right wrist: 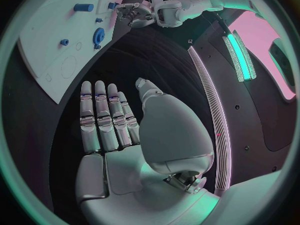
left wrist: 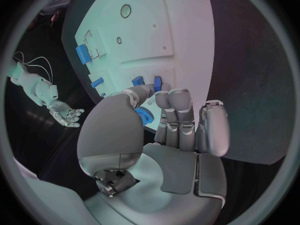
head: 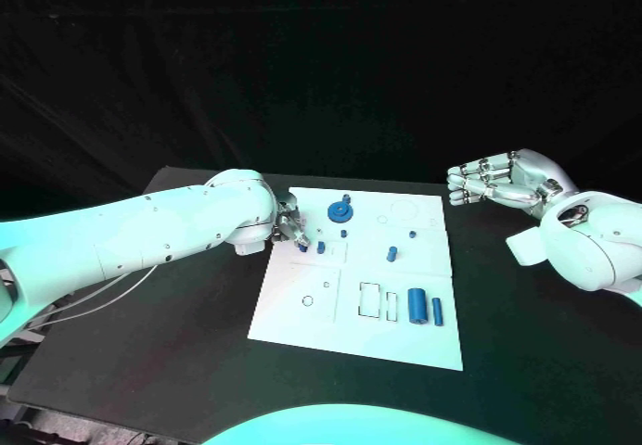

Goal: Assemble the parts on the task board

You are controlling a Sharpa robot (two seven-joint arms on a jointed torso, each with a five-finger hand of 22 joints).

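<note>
The white task board (head: 351, 324) lies mid-table with blue parts on it: a gear (head: 341, 212), two small pieces (head: 321, 247) by its left edge, a peg (head: 391, 252) and a cylinder (head: 417, 302) near the front right. My left hand (head: 287, 227) hovers over the board's far left edge. In the left wrist view its fingers (left wrist: 177, 110) curl toward the thumb, tips close to two small blue pieces (left wrist: 157, 82), with nothing between them. My right hand (head: 498, 182) is raised off the board's far right corner, palm (right wrist: 125, 160) bare and fingers straight.
The black table (head: 160, 352) surrounds the board. Printed outlines and holes (head: 308, 300) mark the board's front half. A thin blue bar (head: 438, 311) lies next to the cylinder. In the right wrist view the board (right wrist: 47, 55) and my left hand (right wrist: 132, 12) lie far beyond the fingers.
</note>
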